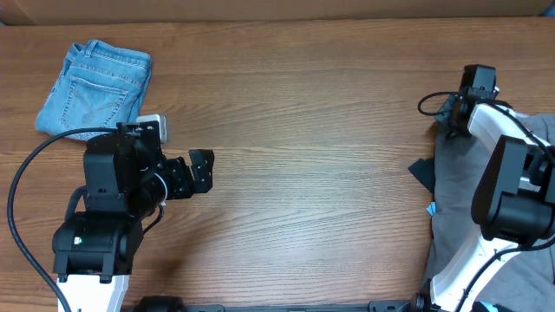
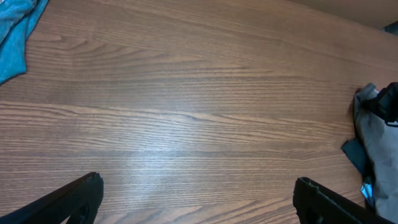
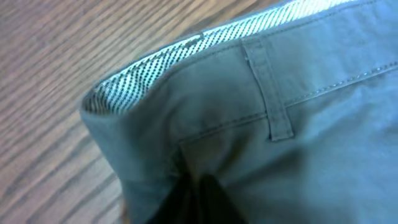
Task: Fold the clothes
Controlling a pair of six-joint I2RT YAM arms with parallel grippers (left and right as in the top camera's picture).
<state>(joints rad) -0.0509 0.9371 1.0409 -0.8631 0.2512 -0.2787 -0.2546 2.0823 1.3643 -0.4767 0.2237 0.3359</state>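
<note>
At the far-left corner of the wooden table [image 1: 329,173] we see folded light-blue jeans [image 1: 94,87], lying flat. Just nearer along the table's left side, the left gripper [image 1: 201,170] hangs over bare wood, pointing towards the table's middle. Its two black fingers [image 2: 74,196] are spread wide with nothing between them. The middle of the table shows only wood grain. At the table's right edge lie the grey shorts [image 1: 451,199], crumpled and partly under the right arm, with a corner of dark navy cloth [image 1: 422,171] poking out on the side facing the table's middle. The right gripper [image 1: 449,113] sits at the far end of the shorts. In its wrist view the fabric bunches into the dark fingers [image 3: 199,199], so we read it as pinching the shorts near the pale speckled waistband lining [image 3: 186,53] and a belt loop [image 3: 273,93].
</note>
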